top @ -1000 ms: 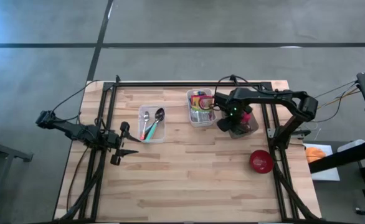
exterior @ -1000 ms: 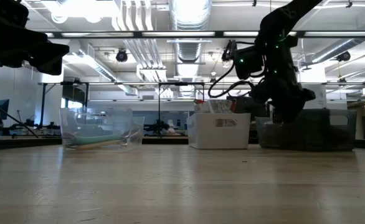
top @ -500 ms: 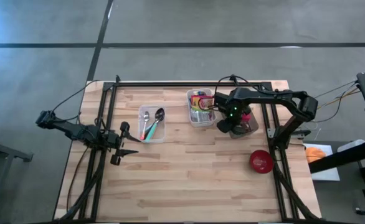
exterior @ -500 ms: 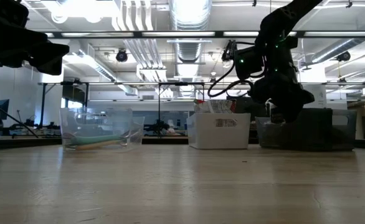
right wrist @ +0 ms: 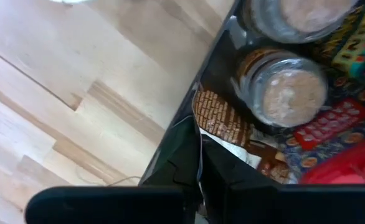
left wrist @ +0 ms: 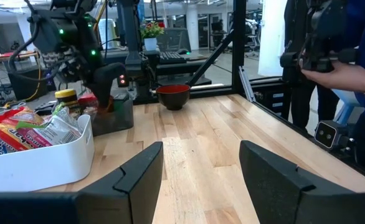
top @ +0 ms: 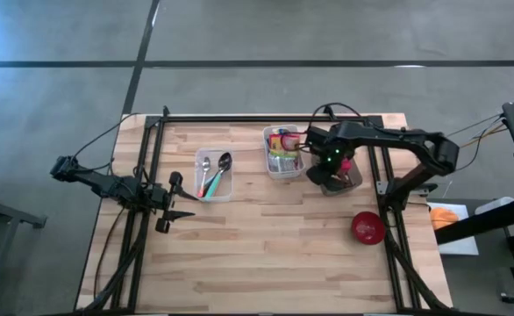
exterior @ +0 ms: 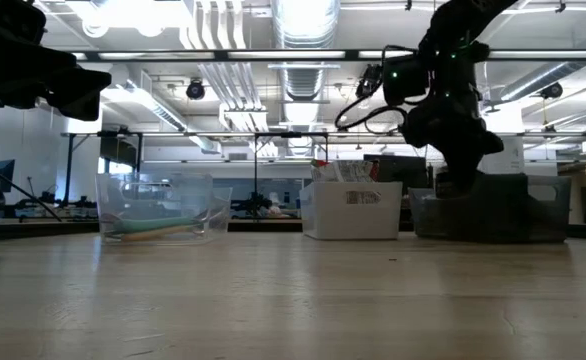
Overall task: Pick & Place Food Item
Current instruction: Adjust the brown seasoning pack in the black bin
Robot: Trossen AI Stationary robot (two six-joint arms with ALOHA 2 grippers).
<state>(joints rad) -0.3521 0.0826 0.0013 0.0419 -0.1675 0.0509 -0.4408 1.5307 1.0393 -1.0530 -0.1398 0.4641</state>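
Right now the right gripper [top: 328, 176] is sitting down in the dark bin [top: 348, 181] at the table's back-right, fingers [right wrist: 189, 163] pressed tight together. In the right wrist view a thin edge of wrapper [right wrist: 223, 121] (brown, patterned) is lying just by the fingertips, maybe pinched, can't tell for sure. Same bin is holding two lidded jars [right wrist: 291, 87] and bright packets [right wrist: 332, 121].

Left gripper [top: 180, 202] is hovering over the table's left side, near the clear tray [top: 214, 174] w/ spoons [top: 224, 162]; jaws are standing apart, nothing betw. them, per left wrist view.

White bin [top: 282, 153] w/ snack bags is sitting just beside the dark bin, on its left. Red bowl [top: 367, 227] is resting alone on the wood table [top: 266, 254], nearer the front-right edge, well apart from both bins.

A person's hand [left wrist: 341, 65] is showing past the table edge in the left wrist view, holding a dark device.
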